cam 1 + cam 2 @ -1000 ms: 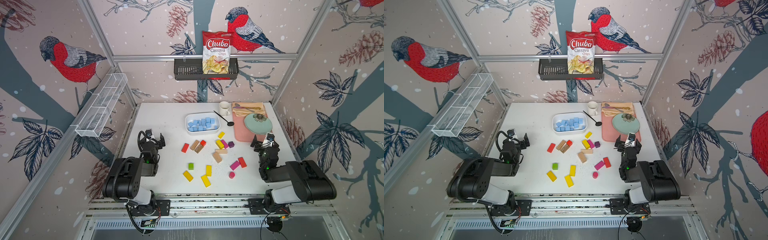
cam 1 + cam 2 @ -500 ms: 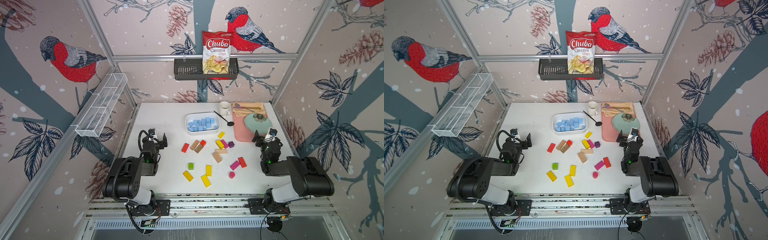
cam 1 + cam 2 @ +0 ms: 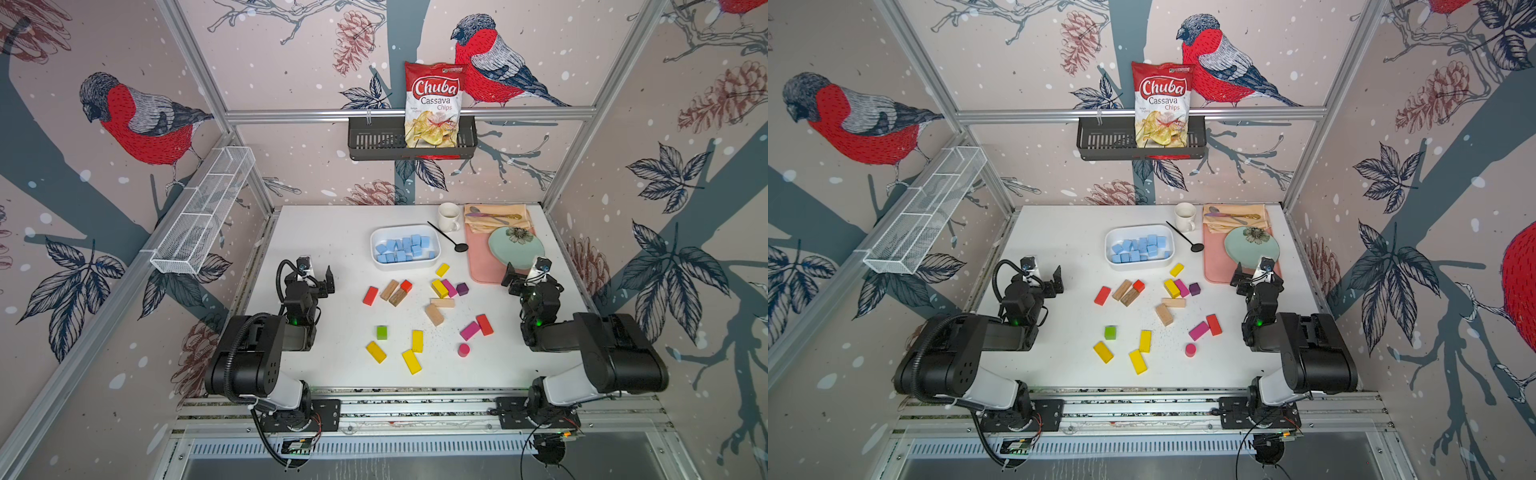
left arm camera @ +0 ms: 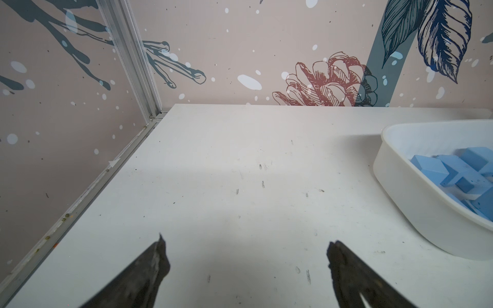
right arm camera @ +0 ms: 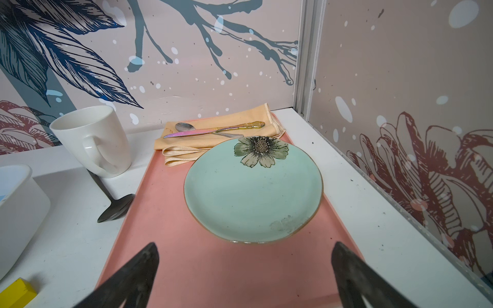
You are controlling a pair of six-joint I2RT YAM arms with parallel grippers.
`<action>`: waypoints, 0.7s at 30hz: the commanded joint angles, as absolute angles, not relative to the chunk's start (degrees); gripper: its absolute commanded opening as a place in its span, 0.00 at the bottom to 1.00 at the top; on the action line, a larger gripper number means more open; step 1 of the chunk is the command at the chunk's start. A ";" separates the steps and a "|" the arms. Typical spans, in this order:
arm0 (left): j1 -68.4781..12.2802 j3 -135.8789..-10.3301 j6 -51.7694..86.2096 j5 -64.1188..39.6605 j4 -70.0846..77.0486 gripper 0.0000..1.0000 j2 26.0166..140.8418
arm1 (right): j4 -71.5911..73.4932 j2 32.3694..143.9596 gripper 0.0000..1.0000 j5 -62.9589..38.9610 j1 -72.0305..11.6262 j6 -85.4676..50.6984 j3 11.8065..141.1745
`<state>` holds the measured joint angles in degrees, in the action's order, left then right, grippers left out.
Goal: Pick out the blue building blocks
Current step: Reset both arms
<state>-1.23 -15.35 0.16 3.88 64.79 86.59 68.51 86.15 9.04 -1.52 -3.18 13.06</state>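
The blue building blocks (image 3: 403, 248) (image 3: 1140, 249) lie heaped in a white dish (image 3: 405, 267) (image 3: 1138, 267) at the back middle of the table. The left wrist view shows some of them (image 4: 453, 173) inside the dish wall (image 4: 413, 213). My left gripper (image 3: 318, 276) (image 3: 1046, 276) (image 4: 246, 242) hovers open over bare table, left of the dish and apart from it. My right gripper (image 3: 524, 272) (image 3: 1252, 272) (image 5: 245, 244) is open and empty over the near end of the pink tray (image 5: 213, 266). No blue block shows among the loose blocks.
Yellow (image 3: 411, 360), red (image 3: 370, 295), pink (image 3: 470, 330), green (image 3: 382, 332), purple (image 3: 462, 288) and tan wooden (image 3: 434, 314) blocks are scattered mid-table. A mug (image 5: 93, 141) and black spoon (image 5: 116, 208) stand beside the tray, which carries a green plate (image 5: 253, 192), napkin and cutlery (image 5: 213, 129).
The right gripper has moved a little toward the back, over the tray's near end. The left gripper has shifted slightly right. Both stayed open.
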 commanded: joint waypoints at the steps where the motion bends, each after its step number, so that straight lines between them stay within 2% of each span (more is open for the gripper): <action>1: -1.13 -15.56 0.63 4.82 66.01 0.96 86.51 | 69.08 86.06 0.99 8.70 -1.56 -3.67 13.28; 21: -1.14 -15.73 0.98 5.74 65.74 0.96 86.58 | 68.99 86.09 1.00 8.55 -1.43 -3.75 13.37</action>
<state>-1.23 -15.46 0.64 4.80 63.96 86.59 68.51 86.19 8.82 -1.50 -3.18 13.10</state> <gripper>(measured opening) 0.963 0.995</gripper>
